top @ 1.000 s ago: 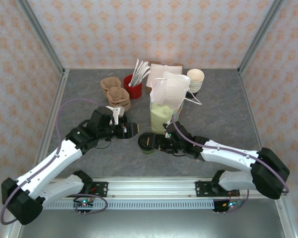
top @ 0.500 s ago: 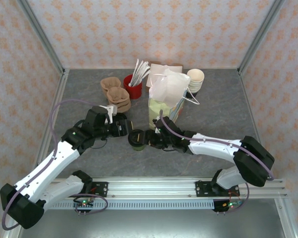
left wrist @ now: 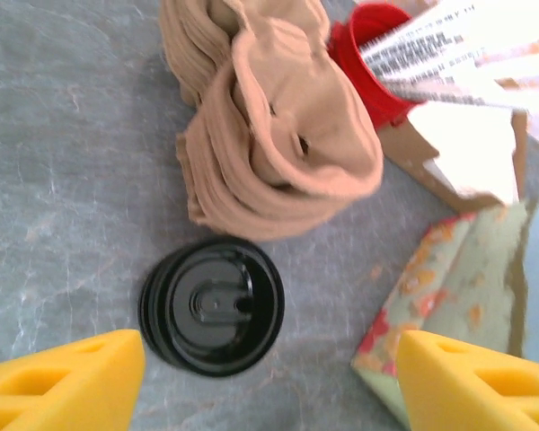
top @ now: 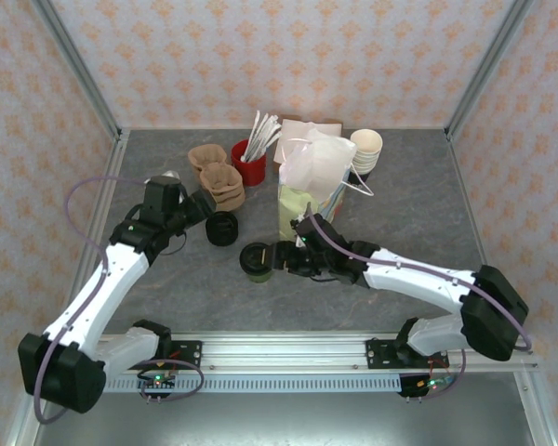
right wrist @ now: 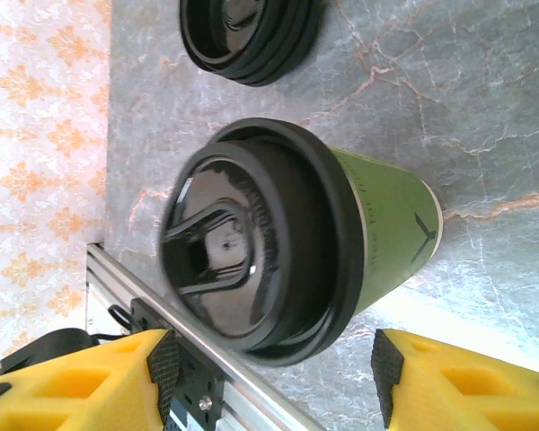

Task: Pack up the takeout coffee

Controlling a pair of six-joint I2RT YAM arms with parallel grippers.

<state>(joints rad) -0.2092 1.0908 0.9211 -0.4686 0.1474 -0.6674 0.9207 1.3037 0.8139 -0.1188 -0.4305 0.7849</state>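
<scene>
The takeout coffee stands upright on the grey table in front of the paper bag, green-sided with a black lid. My right gripper is just to its right, level with its top. In the right wrist view its yellow fingers stand apart on either side of the lid, with gaps to the cup, so it is open and holds nothing. My left gripper is farther left, open and empty, hovering over a stack of bare black lids.
Brown pulp carriers and a red cup of packets sit behind the lid stack. Cream lidless cups stand at the back right. The bag's floral corner lies near my left gripper. The metal rail runs close in front of the coffee.
My left gripper has drawn back to the upper left, uncovering the lid stack. The coffee and my right gripper shifted left, then stayed put.
</scene>
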